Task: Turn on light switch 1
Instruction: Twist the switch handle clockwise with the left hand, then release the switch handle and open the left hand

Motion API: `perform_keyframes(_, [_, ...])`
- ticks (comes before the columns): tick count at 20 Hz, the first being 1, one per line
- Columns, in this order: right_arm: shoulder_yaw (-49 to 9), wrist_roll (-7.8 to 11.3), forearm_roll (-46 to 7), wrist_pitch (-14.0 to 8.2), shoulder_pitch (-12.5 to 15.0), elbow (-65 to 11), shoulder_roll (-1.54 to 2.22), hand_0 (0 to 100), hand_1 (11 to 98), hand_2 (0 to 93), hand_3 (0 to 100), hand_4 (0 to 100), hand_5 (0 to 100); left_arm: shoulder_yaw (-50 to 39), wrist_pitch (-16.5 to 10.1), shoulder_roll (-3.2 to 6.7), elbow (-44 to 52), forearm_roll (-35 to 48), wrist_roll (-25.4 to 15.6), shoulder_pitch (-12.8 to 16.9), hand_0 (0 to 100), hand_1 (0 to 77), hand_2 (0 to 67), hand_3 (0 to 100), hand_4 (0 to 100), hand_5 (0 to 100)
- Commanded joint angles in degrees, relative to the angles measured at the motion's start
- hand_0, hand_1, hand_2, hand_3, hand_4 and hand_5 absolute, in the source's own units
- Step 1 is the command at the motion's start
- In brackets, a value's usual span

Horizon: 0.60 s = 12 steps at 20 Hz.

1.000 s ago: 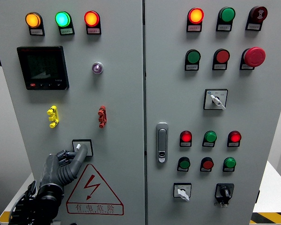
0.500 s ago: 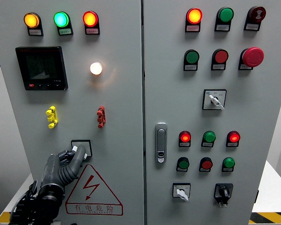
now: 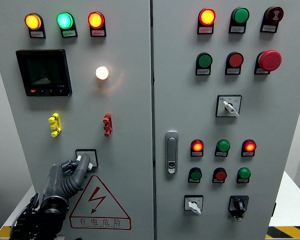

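On the panel, left hand [image 3: 72, 172] touches switch [image 3: 87, 157]; lamp [image 3: 102, 73] glows.

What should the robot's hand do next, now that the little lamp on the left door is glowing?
Probably draw the left hand back from the rotary switch. The round lamp above it is lit, so the switch seems on, and its fingers rest against the knob.

Red mushroom button [image 3: 269, 60]; black display [image 3: 44, 72]; door handle [image 3: 172, 152]
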<state>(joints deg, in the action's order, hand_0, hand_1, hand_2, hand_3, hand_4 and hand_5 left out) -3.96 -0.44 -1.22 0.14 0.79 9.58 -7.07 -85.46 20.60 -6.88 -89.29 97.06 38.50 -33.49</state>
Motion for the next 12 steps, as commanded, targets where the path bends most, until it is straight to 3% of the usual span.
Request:
perform_keyframes(1, [0.0, 0.0, -0.01, 0.04, 0.0, 0.0, -0.05, 0, 19.5, 0.0, 19, 19, 11, 0.11, -0.04, -0.06, 0.0, -0.03, -0.01, 0.09, 0, 49.9, 60.7, 82, 96, 74])
perform_keyframes(12, [0.0, 0.0, -0.01, 0.03, 0.0, 0.0, 0.04, 0, 19.5, 0.0, 19, 19, 11, 0.29, 1.1, -0.24, -0.35, -0.12, -0.01, 0.35, 0, 54.0, 62.9, 83, 96, 74])
